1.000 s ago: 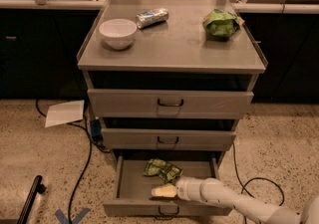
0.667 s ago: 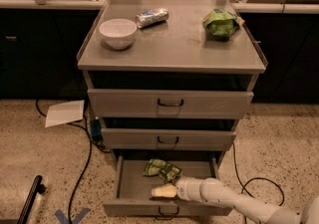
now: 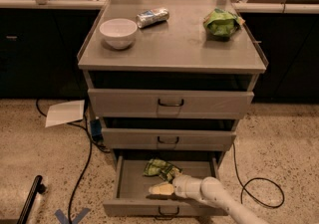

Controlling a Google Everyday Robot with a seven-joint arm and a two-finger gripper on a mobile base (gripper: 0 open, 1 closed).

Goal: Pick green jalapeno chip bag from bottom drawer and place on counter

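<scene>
One view: high, facing cabinet (image 3: pixel 169 103) front, mid-range; jaws inside bottom drawer (image 3: pixel 132 184).

No legible text or labels

Counter (image 3: pixel 174 51): white bowl (image 3: pixel 118 32) near the left edge, toward the front-left corner. Silver-blue can (image 3: pixel 152 17) on its side about midway back, just right of the bowl and apart from it. Lime-green bag (image 3: pixel 221 23) near the right edge, about midway back.

Under the front edge, the bottom drawer (image 3: pixel 130 183) stands pulled out. The green jalapeno chip bag (image 3: pixel 160 168) lies on the drawer floor, toward the back, about centre. The gripper (image 3: pixel 160 189) is inside the drawer, low over the floor, just in front of the bag; contact cannot be judged. The arm (image 3: pixel 214 199) enters from the front right.
</scene>
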